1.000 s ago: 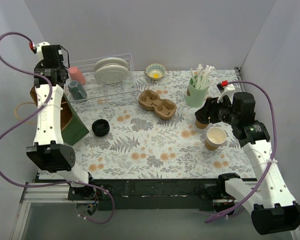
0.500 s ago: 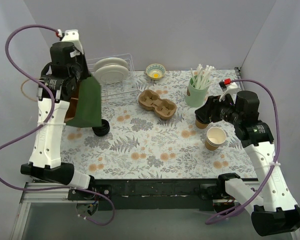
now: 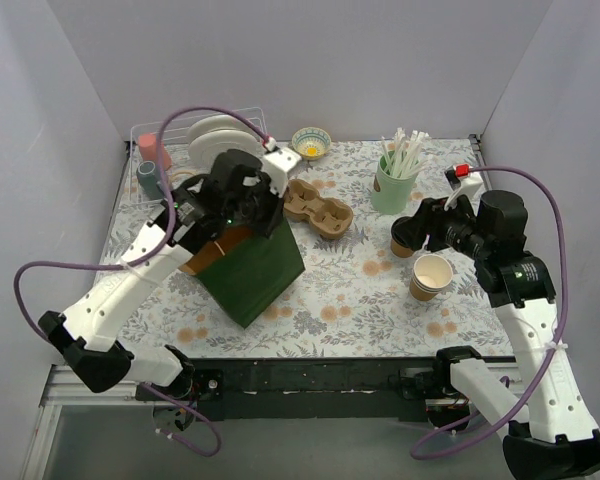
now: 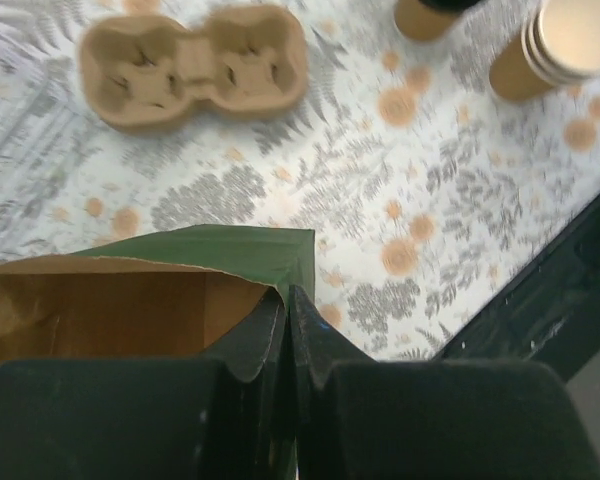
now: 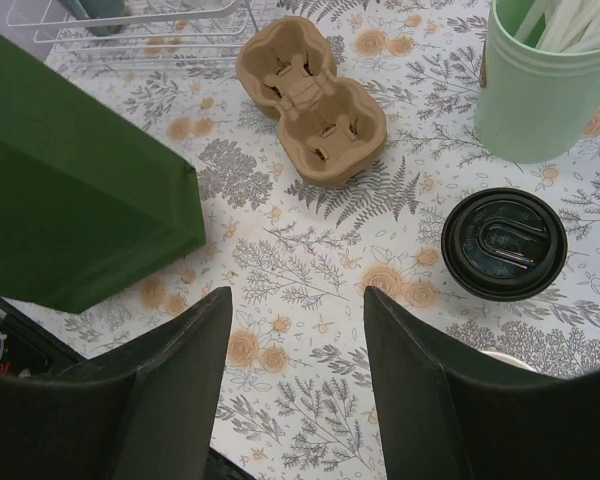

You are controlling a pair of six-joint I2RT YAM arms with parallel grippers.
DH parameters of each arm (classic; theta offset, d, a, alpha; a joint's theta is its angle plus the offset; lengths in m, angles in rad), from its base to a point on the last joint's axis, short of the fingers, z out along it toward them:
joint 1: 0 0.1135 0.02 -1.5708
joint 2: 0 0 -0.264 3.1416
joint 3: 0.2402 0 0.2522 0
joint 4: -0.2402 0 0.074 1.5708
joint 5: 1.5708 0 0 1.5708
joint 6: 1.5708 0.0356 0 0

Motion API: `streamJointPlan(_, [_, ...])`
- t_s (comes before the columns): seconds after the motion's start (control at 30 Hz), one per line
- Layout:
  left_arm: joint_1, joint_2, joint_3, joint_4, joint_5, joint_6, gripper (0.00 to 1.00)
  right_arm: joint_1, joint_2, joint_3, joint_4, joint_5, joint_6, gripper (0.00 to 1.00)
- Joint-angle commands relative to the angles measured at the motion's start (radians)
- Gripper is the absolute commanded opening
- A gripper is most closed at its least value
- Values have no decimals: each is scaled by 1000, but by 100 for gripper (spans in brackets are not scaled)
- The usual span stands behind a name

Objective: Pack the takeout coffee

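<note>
Top external view: left gripper [image 3: 260, 220] is clamped on the upper rim of the green paper bag [image 3: 255, 268]. The bag sits on the near-left side of the cup carrier [image 3: 315, 205], tilted, mouth facing left. Whether its base touches the table [image 3: 330, 300] cannot be told.

Left wrist view: both fingers [image 4: 325, 345] are pressed together over the bag's rim, with the brown lining on one side and the green outer face on the other. The carrier lies beyond the bag mouth.

Takeout coffee [image 3: 404, 249] stands upright on the table, well to the right of the carrier and outside its wells. It is just beside the stack of tan cups [image 3: 431, 277] and nearer than the mint holder [image 3: 393, 182] of straws.

Right wrist view: right gripper [image 5: 297, 300] has its fingers spread wide, holding nothing. The coffee's black lid is on. It lies outside the gap, beyond the right-hand finger, and appears untouched, though from above the gripper overlaps the cup.

Dish rack [image 3: 215, 170] sits left of the carrier.
</note>
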Motion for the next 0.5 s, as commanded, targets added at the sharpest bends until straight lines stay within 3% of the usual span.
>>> streamJointPlan(0.0, [-139,-44,-80,29,-101,-6,0,-3,-28,-19,6,16,1,63])
streamJointPlan(0.17, [-243,-23,-164,95,-106,-9,10,-5,-37,-32,-2,28,2,63])
streamJointPlan(0.27, [-274,-13,-189,125,-123,-8,23,-3,-42,-33,-8,34,-2,63])
streamJointPlan(0.3, [-278,-15,-192,133,-133,-6,34,-3,-42,-32,-11,39,-4,63])
streamJointPlan(0.33, [-280,-18,-197,139,-141,-8,53,-5,-42,-32,-15,39,-7,63])
streamJointPlan(0.47, [-280,-29,-175,167,-208,-32,83,-5,-45,-27,-9,22,-15,63])
